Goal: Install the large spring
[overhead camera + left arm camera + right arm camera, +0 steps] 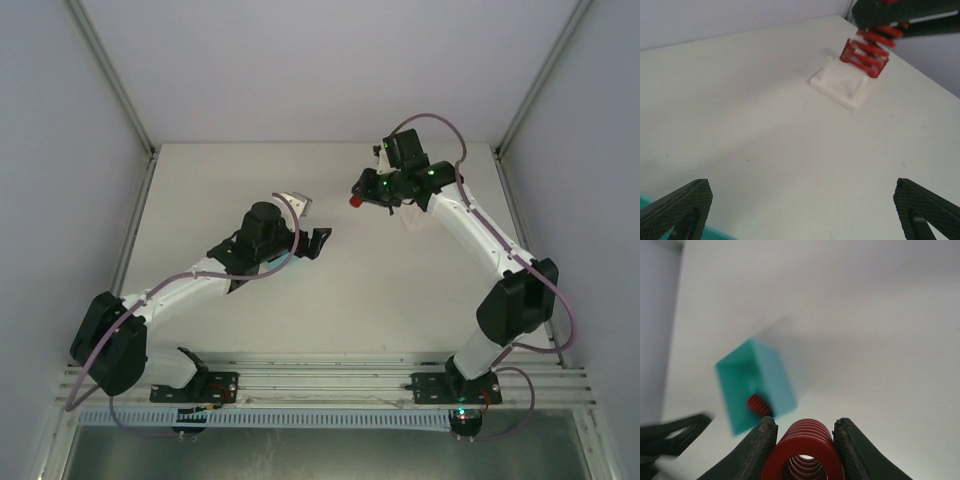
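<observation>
The left fingers (685,202) are spread wide and grasp nothing, hanging well above the middle of the bench (765,140). A teal block (757,382) is near them, with a small red coil (758,405) in its open side. Further right, toward the far right corner, the large spring (867,50) hangs tilted in the air, its lower end over bare bench to the left of a white base (840,87). It does not touch the base. The right fingers (760,445) are clenched on the spring, pinching across its coils near the upper end. The spring looks light, stiff across the wire yet giving along its length. Its round, glossy coils could twist or slip in a two-point pinch. A hold across the outside of the coils, at mid-length or above, seems best, since it leaves the lower end free to seat on the base.
</observation>
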